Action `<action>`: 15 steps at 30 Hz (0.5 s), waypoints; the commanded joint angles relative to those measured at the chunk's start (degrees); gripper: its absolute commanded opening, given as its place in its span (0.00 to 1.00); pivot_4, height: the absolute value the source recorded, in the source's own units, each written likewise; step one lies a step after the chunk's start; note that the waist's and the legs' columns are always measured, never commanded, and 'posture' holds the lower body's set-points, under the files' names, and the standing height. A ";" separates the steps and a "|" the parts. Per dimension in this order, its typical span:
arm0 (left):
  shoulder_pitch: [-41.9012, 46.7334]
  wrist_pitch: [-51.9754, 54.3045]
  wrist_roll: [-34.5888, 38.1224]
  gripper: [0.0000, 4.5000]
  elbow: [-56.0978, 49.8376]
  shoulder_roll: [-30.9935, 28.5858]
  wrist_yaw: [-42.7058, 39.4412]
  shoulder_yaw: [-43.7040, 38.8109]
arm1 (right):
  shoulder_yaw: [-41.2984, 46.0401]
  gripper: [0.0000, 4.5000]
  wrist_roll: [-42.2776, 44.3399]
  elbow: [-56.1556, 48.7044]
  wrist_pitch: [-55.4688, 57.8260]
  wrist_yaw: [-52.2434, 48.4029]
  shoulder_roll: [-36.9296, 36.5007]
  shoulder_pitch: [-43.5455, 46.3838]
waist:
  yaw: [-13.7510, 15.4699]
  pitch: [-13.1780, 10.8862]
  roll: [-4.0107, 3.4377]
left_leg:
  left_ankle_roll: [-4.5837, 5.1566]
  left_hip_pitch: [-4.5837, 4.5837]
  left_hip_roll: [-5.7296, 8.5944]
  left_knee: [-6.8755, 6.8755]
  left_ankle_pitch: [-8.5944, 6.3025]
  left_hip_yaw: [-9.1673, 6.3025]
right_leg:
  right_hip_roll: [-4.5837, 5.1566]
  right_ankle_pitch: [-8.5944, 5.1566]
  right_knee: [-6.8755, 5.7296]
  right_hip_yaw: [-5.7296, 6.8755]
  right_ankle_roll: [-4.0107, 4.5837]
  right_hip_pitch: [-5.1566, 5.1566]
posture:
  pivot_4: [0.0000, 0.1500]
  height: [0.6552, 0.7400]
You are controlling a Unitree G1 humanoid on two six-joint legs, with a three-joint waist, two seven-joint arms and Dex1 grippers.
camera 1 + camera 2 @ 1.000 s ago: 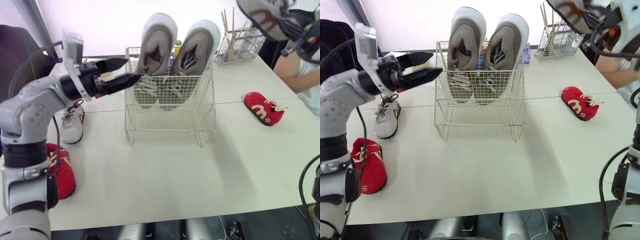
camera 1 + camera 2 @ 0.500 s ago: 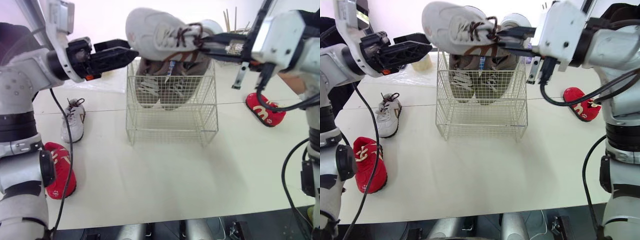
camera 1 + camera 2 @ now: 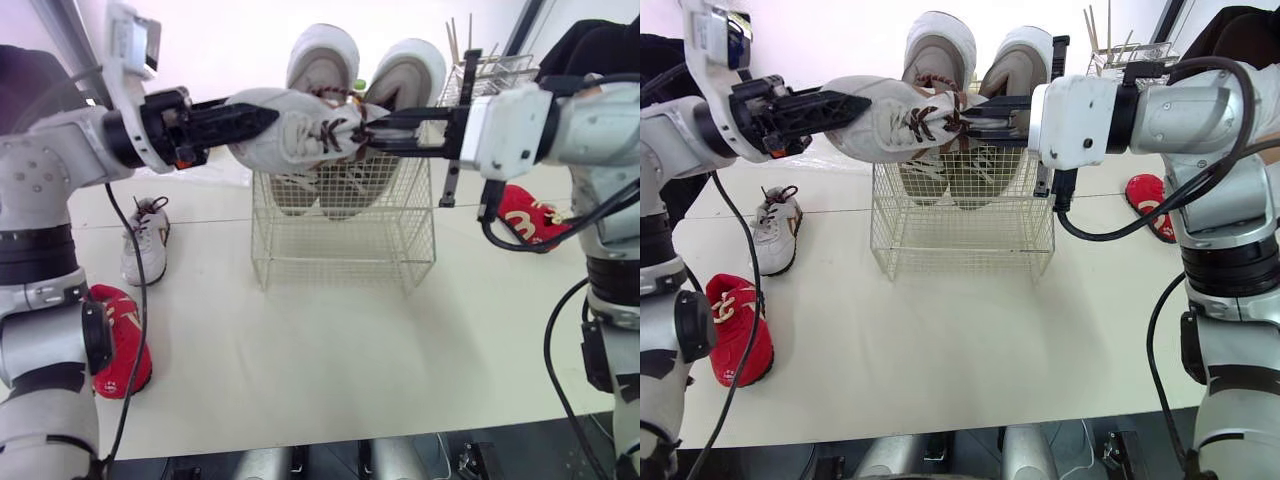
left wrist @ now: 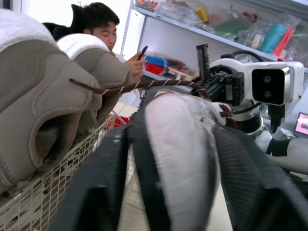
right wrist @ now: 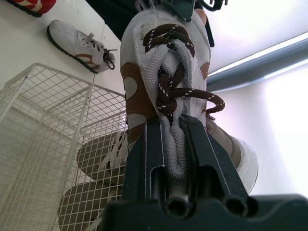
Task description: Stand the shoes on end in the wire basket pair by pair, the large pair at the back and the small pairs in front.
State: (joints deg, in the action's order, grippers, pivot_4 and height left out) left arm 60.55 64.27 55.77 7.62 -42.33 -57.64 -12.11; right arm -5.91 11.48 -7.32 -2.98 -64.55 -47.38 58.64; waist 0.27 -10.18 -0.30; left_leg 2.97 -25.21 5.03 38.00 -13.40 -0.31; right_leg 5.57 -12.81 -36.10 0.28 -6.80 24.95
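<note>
A small white shoe [image 3: 290, 135] with brown laces hangs level in the air above the front of the wire basket [image 3: 340, 240]. My right gripper [image 3: 365, 135] is shut on its tongue and laces [image 5: 166, 96]. My left gripper [image 3: 262, 118] comes in from the left, and its fingers [image 4: 91, 192] press on both sides of the shoe's other end. The large grey pair [image 3: 320, 60] stands on end at the back of the basket. Its white mate [image 3: 145, 245] lies on the table left of the basket. One red shoe [image 3: 120, 335] lies near the left front edge, another [image 3: 530, 215] behind my right arm.
A wire rack [image 3: 490, 70] with sticks stands at the back right of the white table [image 3: 330, 360]. A person [image 4: 98, 19] sits beyond the table's right side. A pale bag lies behind my left arm.
My right arm has brought the white shoe in from the right to just in front of the grey pair's tops. My left gripper has closed in on the shoe's free end.
</note>
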 commanded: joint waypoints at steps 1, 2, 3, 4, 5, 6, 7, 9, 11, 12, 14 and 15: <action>-0.39 1.02 2.46 0.20 -2.91 0.42 0.33 -1.86 | 2.24 0.00 0.47 0.35 0.64 0.41 -0.18 2.31 | 0.03 0.00 0.00 | 0.00 0.00 0.00 0.00 0.00 0.00 | 0.00 0.00 0.00 0.00 0.00 0.00 | 1.00 1.00; -0.60 1.29 2.72 0.10 -3.20 0.62 0.54 -2.03 | 2.41 0.00 0.68 0.41 1.10 0.41 -0.16 2.40 | 0.04 0.00 0.00 | 0.00 0.00 0.00 0.00 0.00 0.00 | 0.00 0.00 -0.01 0.00 0.00 0.00 | 1.00 1.00; -0.89 2.03 3.52 0.07 -3.44 1.17 1.31 -2.64 | 2.68 0.00 0.99 0.45 2.12 0.47 -0.27 2.54 | 0.03 0.00 0.00 | 0.00 0.00 0.00 0.00 0.00 0.00 | 0.01 0.00 0.00 0.00 0.00 0.00 | 1.00 1.00; -1.18 2.68 4.35 0.07 -3.67 1.73 2.17 -3.28 | 3.06 0.00 1.40 0.47 3.08 0.61 -0.31 2.65 | 0.04 0.00 0.00 | 0.00 0.00 0.00 0.00 0.00 0.00 | 0.01 0.00 0.00 -0.01 0.00 0.00 | 1.00 1.00; -1.67 3.35 5.67 0.07 -3.84 2.83 3.86 -4.53 | 4.43 0.10 3.20 0.43 6.40 1.91 0.09 3.01 | 0.06 0.00 0.00 | 0.00 0.00 0.00 0.00 0.00 0.00 | 0.01 0.00 -0.01 -0.01 0.00 0.00 | 1.00 1.00; -1.97 4.27 7.21 0.07 -3.61 4.09 6.03 -6.05 | 5.52 0.21 4.95 0.13 9.58 2.66 0.12 3.27 | 0.11 0.00 0.00 | 0.00 0.00 0.00 0.00 0.00 -0.01 | 0.01 0.00 -0.01 -0.01 0.00 0.01 | 1.00 1.00; -2.22 5.10 8.55 0.07 -3.20 5.29 8.30 -7.56 | 6.63 0.29 7.04 -0.46 13.00 3.30 0.14 3.41 | 0.22 0.00 0.00 | 0.00 0.00 0.00 0.00 0.00 -0.01 | 0.01 0.00 -0.02 -0.01 0.00 0.00 | 1.00 1.00; -3.39 5.30 10.11 0.07 -3.43 7.36 11.99 -9.96 | 10.31 0.51 14.16 -2.20 23.07 5.76 0.24 3.18 | 0.36 -0.01 0.02 | 0.00 -0.01 -0.01 0.00 0.00 -0.02 | 0.02 0.00 -0.02 -0.02 0.00 0.01 | 1.00 1.00; -4.31 5.19 11.91 0.07 -3.89 9.13 15.73 -12.07 | 13.58 0.74 20.07 -4.01 31.78 7.60 -0.62 1.85 | 0.42 -0.01 0.02 | -0.01 -0.01 -0.01 0.00 0.00 -0.05 | 0.04 0.00 -0.02 -0.02 0.01 0.01 | 1.00 1.00; -4.71 4.96 12.92 0.07 -4.27 10.01 17.55 -13.06 | 15.93 0.87 24.00 -4.77 36.46 9.12 -0.64 0.87 | 0.47 -0.01 0.02 | -0.01 -0.02 -0.01 0.00 -0.01 -0.05 | 0.04 0.00 -0.02 -0.03 0.01 0.01 | 1.00 1.00; -5.55 4.27 14.96 0.07 -5.37 11.37 20.41 -14.48 | 20.97 1.00 31.68 -5.33 44.38 13.19 0.52 -0.88 | 0.45 0.00 0.03 | -0.02 -0.03 -0.01 0.00 -0.02 -0.07 | 0.06 0.00 -0.01 -0.03 0.01 0.00 | 1.00 1.00; -5.94 3.95 16.04 0.07 -6.09 12.04 21.79 -15.09 | 23.56 1.00 34.86 -5.28 47.26 16.12 1.76 -1.67 | 0.43 0.00 0.04 | -0.04 -0.04 -0.01 0.00 -0.04 -0.07 | 0.07 0.00 0.00 -0.03 0.01 0.00 | 1.00 1.00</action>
State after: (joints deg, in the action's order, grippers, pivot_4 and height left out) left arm 53.87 69.38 68.58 4.33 -30.55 -37.72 -24.61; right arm 12.68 40.39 -11.29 39.37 -52.52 -46.52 57.19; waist 0.70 -10.18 -0.26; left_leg 2.90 -25.25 5.02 37.98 -13.46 -0.39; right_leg 5.64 -12.80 -36.08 0.24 -6.79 24.94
